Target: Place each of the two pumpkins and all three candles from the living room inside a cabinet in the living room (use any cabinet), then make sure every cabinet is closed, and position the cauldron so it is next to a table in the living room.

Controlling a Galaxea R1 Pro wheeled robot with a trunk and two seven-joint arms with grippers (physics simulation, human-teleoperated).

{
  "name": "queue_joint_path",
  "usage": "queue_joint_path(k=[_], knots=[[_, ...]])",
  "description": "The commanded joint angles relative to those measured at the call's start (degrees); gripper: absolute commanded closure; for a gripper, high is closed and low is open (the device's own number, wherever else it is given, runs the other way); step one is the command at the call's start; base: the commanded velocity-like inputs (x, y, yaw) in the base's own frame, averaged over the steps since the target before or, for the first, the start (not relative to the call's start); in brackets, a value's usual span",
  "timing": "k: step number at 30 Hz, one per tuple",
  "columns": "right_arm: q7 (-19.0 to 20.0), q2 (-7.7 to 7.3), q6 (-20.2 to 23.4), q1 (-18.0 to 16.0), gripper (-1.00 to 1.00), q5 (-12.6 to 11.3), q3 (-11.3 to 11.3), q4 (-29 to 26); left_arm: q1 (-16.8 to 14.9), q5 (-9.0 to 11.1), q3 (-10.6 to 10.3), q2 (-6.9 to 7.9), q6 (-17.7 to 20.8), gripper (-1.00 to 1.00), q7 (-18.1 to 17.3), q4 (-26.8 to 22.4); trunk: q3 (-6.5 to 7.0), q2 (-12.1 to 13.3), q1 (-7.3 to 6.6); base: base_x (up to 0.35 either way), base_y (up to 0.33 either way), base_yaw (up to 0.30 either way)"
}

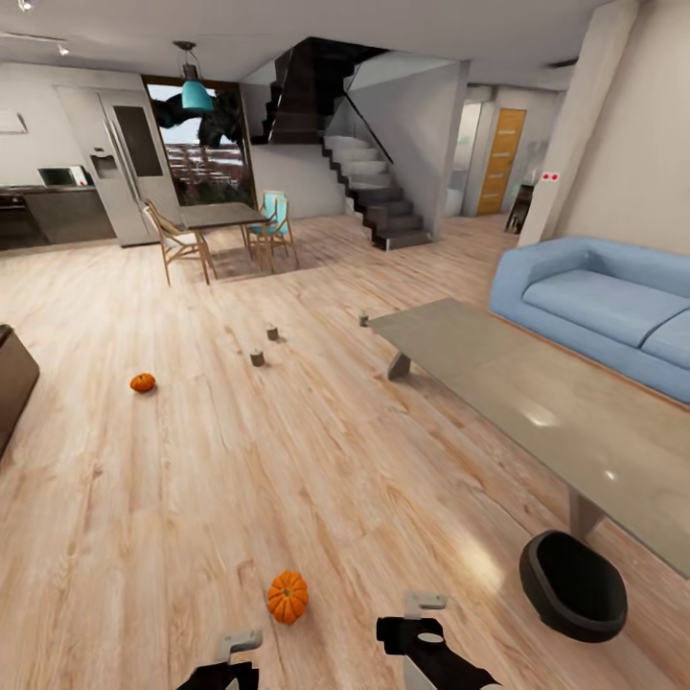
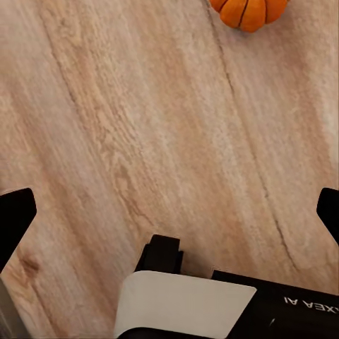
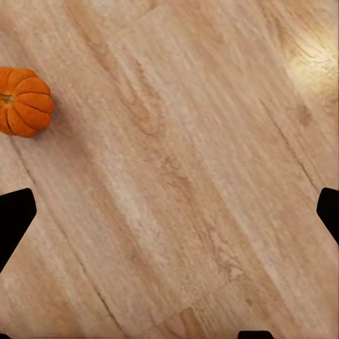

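Note:
One orange pumpkin (image 1: 287, 596) lies on the plank floor just ahead of my left gripper (image 1: 240, 644) and left of my right gripper (image 1: 423, 613). It also shows at the edge of the left wrist view as the pumpkin (image 2: 247, 10) and in the right wrist view as the pumpkin (image 3: 25, 101). Both grippers hang open over bare floor, holding nothing. A second pumpkin (image 1: 143, 382) sits farther off at the left. Two stubby candles (image 1: 257, 358) (image 1: 272, 333) stand mid-floor, and a third candle (image 1: 364, 318) stands by the table's far corner. The black cauldron (image 1: 573, 585) rests beside the grey table (image 1: 537, 402).
The end of a dark brown cabinet (image 1: 11, 383) juts in at the left edge. A blue sofa (image 1: 604, 307) stands behind the table at the right. Farther back are a dining table with chairs (image 1: 220, 230), a staircase (image 1: 374, 192) and a kitchen.

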Motion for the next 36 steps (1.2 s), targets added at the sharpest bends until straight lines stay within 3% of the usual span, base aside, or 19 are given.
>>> queue_joint_path(k=[1,8,36], knots=[[-0.34,0.00,0.03,-0.03,-1.00,-0.40,0.42,-0.02,-0.01,0.48,-0.49,0.01,0.32,-1.00,0.37,-0.12,-0.05,-0.03,-0.02,-0.094,-0.232,0.289],[-0.34,0.00,0.00,-0.02,-1.00,-0.28,0.42,-0.01,-0.01,0.50,-0.49,0.00,0.32,-1.00,0.37,-0.12,-0.05,-0.03,-0.02,-0.025,-0.159,0.290],[-0.34,0.00,0.00,-0.03,-1.00,-0.13,0.43,-0.01,-0.01,0.57,-0.49,0.09,0.30,-1.00,0.37,-0.12,-0.05,-0.03,-0.02,0.000,-0.003,0.290]])
